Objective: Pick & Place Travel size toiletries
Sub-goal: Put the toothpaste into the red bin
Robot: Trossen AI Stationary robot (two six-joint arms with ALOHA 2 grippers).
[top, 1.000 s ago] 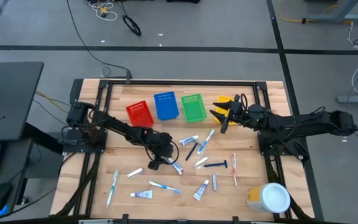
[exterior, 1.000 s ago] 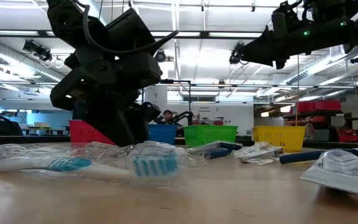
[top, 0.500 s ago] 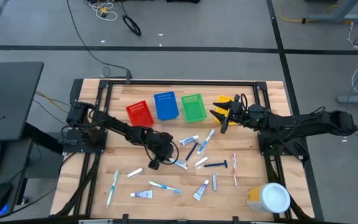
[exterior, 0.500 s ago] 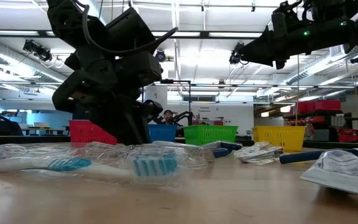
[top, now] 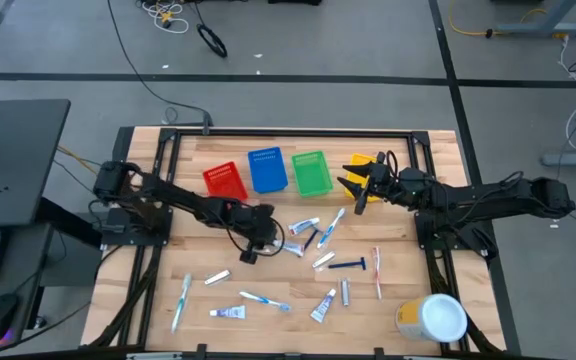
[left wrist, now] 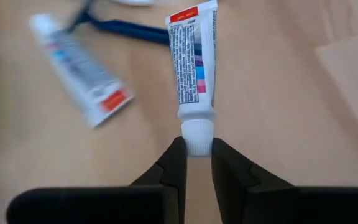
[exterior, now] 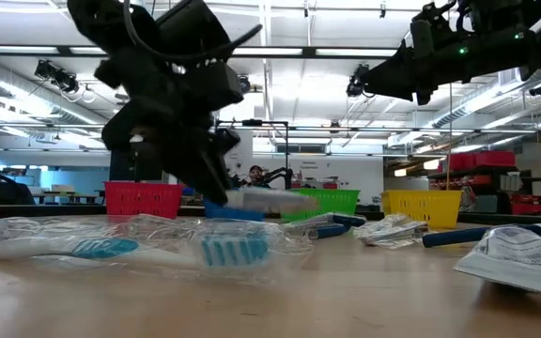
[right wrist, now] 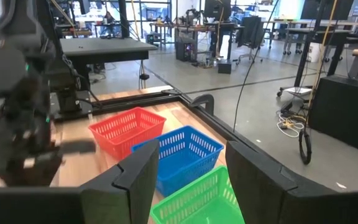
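My left gripper [left wrist: 197, 149] is shut on a small white toothpaste tube [left wrist: 193, 59] with red and blue print. The high view shows it near the table's middle [top: 271, 240]. In the low view the tube [exterior: 269, 199] hangs above the wood. Other travel size toiletries lie loose around it: a second tube [left wrist: 79, 68], a blue razor [top: 348, 264] and toothbrushes [top: 182, 300] [top: 265, 299]. Over the yellow bin [top: 360, 163] my right gripper [top: 358, 186] waits open with nothing between its fingers. My left gripper pinches the tube's white cap [left wrist: 197, 132] between its two fingertips [left wrist: 176, 163]. The tube reaches straight out ahead of the fingers, in line with them. It is lifted clear of the table and lies close to level.
Red [top: 224, 181], blue [top: 267, 169] and green [top: 311, 172] bins stand in a row at the far side, left of the yellow one. A large yellow tub with a white lid [top: 433, 318] sits at the near right corner. Wrapped toothbrushes [exterior: 130, 246] lie near the front edge.
My left gripper has shut on the toothpaste tube's cap and taken hold. It has then risen and gone a little toward the far edge. The tube, which lay on the table, is now lifted clear.
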